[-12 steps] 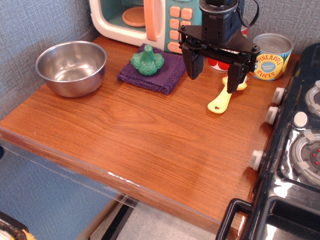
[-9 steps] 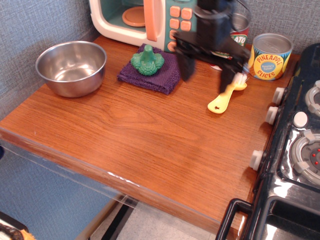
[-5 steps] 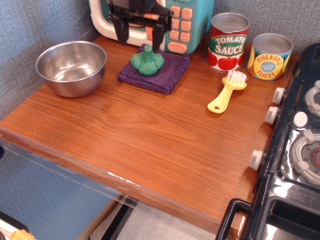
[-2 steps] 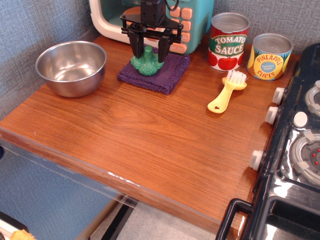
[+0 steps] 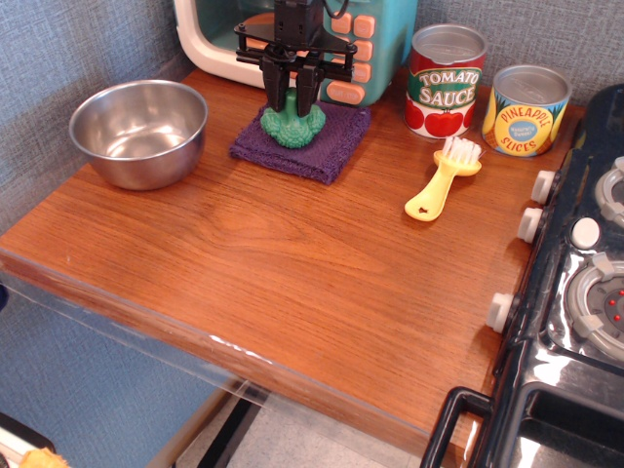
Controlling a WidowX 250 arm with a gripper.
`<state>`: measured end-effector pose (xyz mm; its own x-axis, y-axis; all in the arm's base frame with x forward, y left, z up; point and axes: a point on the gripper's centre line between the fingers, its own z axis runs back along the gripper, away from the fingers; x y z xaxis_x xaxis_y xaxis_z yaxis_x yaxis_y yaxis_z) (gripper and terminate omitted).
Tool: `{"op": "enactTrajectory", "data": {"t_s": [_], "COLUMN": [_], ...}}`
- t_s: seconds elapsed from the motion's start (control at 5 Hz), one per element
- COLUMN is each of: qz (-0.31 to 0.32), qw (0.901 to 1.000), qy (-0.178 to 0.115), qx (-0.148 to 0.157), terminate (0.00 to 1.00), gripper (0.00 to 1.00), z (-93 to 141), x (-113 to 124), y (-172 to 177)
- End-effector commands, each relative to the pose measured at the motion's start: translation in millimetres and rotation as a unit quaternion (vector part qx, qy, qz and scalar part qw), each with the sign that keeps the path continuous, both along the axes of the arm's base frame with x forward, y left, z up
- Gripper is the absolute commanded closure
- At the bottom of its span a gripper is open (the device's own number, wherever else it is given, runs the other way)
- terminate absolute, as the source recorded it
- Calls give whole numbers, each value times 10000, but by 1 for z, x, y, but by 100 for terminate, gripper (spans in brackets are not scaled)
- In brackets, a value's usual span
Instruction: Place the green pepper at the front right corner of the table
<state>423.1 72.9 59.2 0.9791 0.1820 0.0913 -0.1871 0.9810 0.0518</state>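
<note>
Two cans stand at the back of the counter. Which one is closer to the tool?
The red tomato sauce can. It stands left of the yellow pineapple slices can, nearer the tool, which is closed on the green pepper.

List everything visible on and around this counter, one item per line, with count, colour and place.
Steel round bowl: 1, silver, back left.
Folded purple cloth: 1, purple, back centre.
Green plastic toy pepper: 1, green, on the cloth.
Toy microwave: 1, teal, cream and pink, back edge.
Tomato sauce can: 1, red, back right.
Pineapple slices can: 1, yellow-blue, right of it.
Yellow plastic brush: 1, before the cans.
Black toy stove: 1, right.
Wood-grain table: 1, brown.
Tool: 1, black, closed on the pepper's stem.
</note>
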Motion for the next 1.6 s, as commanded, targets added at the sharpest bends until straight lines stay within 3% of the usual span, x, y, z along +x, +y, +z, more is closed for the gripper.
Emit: {"op": "enactTrajectory", "data": {"t_s": [0.0, 0.2, 0.4, 0.6, 1.0, 1.4], "qz": [-758, -1391, -2006, -2328, -2719, -2828], "qw": [9906, 9825, 9737, 9684, 9609, 9582], "qy": [-1137, -1232, -1061, -862, -335, 126], "qx": [-53, -135, -197, -241, -397, -423], "terminate": [0, 0, 0, 0, 0, 0], "gripper": [100, 100, 100, 100, 100, 100], "z": [82, 87, 76, 63, 35, 12], "x": [-11, -36, -71, -101, -157, -180], "y": [-42, -90, -137, -161, -184, -192]}}
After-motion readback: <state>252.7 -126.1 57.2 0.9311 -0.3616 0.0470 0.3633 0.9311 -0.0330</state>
